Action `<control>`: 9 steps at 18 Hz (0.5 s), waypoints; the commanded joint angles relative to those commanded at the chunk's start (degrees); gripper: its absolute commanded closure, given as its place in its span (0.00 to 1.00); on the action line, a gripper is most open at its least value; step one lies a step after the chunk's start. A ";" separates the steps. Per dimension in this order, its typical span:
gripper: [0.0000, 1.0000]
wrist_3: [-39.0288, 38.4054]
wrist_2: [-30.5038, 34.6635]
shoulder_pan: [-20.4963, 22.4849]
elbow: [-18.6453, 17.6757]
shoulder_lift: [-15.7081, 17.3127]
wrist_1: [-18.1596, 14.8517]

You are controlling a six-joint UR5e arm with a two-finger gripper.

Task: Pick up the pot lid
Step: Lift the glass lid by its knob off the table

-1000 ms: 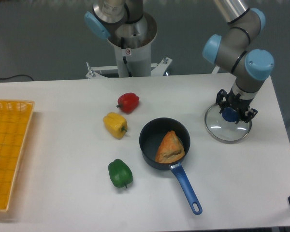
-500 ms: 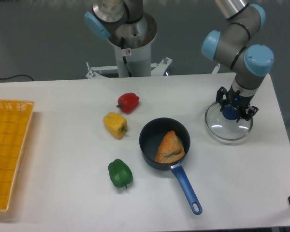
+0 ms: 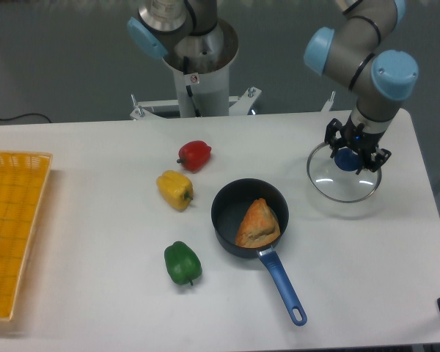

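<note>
one clear pot lid [image 3: 340, 189] hangs just above the white table [image 3: 95, 220], its blue knob [image 3: 345, 160] clenched between the fingers of the gripper [image 3: 353, 155]. near it sits a black pan [image 3: 227, 245], and past that lie a red pepper [image 3: 195, 155], a yellow pepper [image 3: 175, 190] and a green pepper [image 3: 182, 262].

one high view, facing steeply down
</note>
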 joint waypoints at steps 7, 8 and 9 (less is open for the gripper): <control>0.34 -2.54 0.35 -3.86 1.93 1.32 -2.03; 0.34 -2.81 0.35 -4.30 2.28 1.32 -2.03; 0.34 -2.81 0.35 -4.74 2.55 1.32 -2.03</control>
